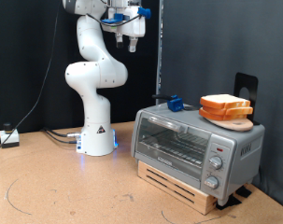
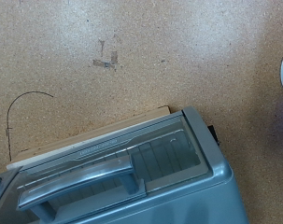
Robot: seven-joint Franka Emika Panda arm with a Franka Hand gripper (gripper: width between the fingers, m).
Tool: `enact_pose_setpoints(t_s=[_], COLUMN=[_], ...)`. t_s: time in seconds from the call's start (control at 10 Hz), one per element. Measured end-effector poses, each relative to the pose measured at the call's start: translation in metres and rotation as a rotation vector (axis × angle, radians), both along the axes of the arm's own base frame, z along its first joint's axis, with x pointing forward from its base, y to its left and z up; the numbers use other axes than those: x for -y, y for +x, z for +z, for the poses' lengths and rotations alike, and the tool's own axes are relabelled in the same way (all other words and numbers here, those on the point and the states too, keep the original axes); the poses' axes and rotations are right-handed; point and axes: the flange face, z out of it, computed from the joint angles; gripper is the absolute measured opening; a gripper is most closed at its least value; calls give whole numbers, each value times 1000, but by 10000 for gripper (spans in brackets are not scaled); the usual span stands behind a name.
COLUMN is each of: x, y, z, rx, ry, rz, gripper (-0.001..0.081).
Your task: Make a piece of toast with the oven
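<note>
Gripper hangs high in the air at the top of the exterior view, on the end of the white arm, holding nothing. Its fingers are small and partly hidden from here, but the jaws stand wide open.

Well below the gripper, and off toward the exterior view's right, sits the oven, a silver-grey box with its glass door closed, its grey bar handle across the front and knobs down one side. It rests on a wooden slatted base.

The stack of toast lies on top of the oven, on a round wooden board, far from the gripper. A small blue object sits on the oven's roof beside it.

The wrist view looks down on the closed door and the brown particle-board table.
</note>
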Motion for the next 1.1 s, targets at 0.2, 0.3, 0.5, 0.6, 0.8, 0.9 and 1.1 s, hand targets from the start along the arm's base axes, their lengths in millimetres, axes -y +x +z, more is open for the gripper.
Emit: enact_pose_setpoints(t_s=[0.2, 0.3, 0.5, 0.6, 0.8, 0.9, 1.1], x=[-11, -20, -17, -13, -21, -30, -38], y=[-3, -10, -27, -30, -29, -27, -16], z=[0, 1, 3, -1, 1, 4, -1], rx=[-11, -39, -96, -111, -80, -29, 83], ry=[5, 7, -38, -55, -21, -21, -61], rz=[165, 296, 543, 639, 695, 810, 1032], gripper=[809, 809, 809, 809, 809, 809, 809])
